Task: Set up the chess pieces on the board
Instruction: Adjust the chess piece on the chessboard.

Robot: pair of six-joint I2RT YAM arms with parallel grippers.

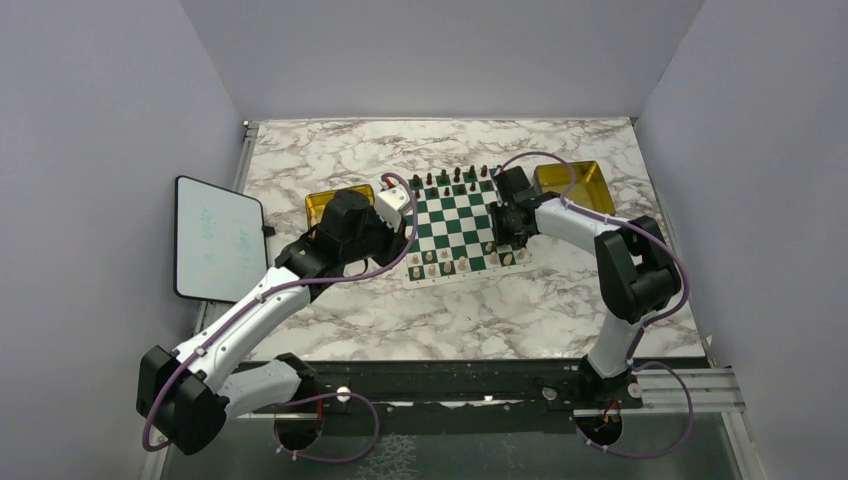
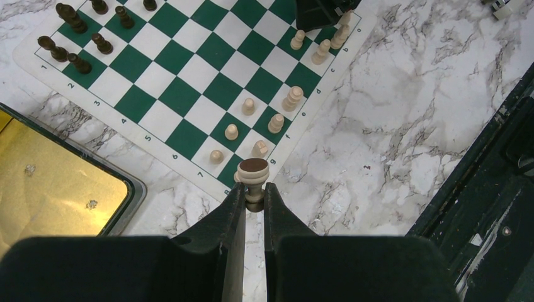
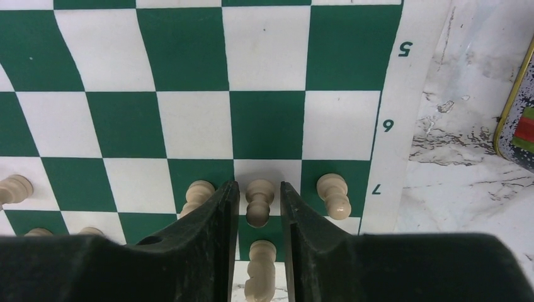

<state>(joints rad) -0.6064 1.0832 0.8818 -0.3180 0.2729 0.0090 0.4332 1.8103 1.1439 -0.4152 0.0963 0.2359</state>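
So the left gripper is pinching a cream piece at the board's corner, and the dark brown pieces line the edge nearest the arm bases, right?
No. The left gripper does pinch a cream piece at the corner of the board, but the dark brown pieces line the far edge, away from the arm bases; the top view shows it.

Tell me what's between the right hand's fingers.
A cream pawn stands on the board between the right hand's fingers, slim gaps either side, seen in the right wrist view.

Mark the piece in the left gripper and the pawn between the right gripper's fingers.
held piece (image 2: 254,167): left wrist view, on its dark round end.
pawn (image 3: 259,192): right wrist view, on its head.
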